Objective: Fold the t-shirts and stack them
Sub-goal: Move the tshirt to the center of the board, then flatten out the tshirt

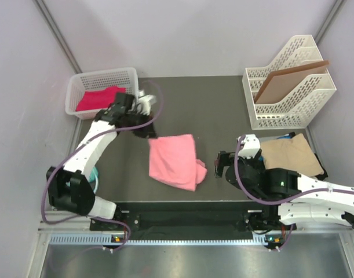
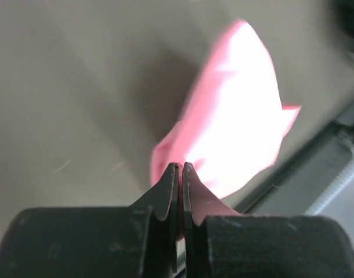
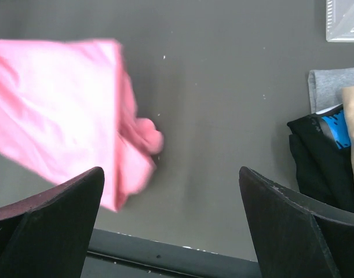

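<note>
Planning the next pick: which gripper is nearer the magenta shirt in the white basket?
Left. The left gripper is just off the near right corner of the basket holding the magenta shirt; the right gripper is far off, past the salmon shirt.

The table (image 1: 223, 110) lies bare in a wide band at the back, between the basket (image 1: 101, 78) on the left and the file rack (image 1: 289, 95) on the right. The pink shirt (image 1: 174, 161) fills the middle. The left gripper (image 2: 181, 166), jaws closed, sits at the shirt's back-left corner, and the left arm (image 1: 92, 142) bars the left side. A narrow bare strip runs between the shirt and the right gripper (image 1: 219, 165), whose jaws gape. The shirt stack (image 1: 289, 153) blocks the right side and seems to lie just beside the rack's foot.
</note>
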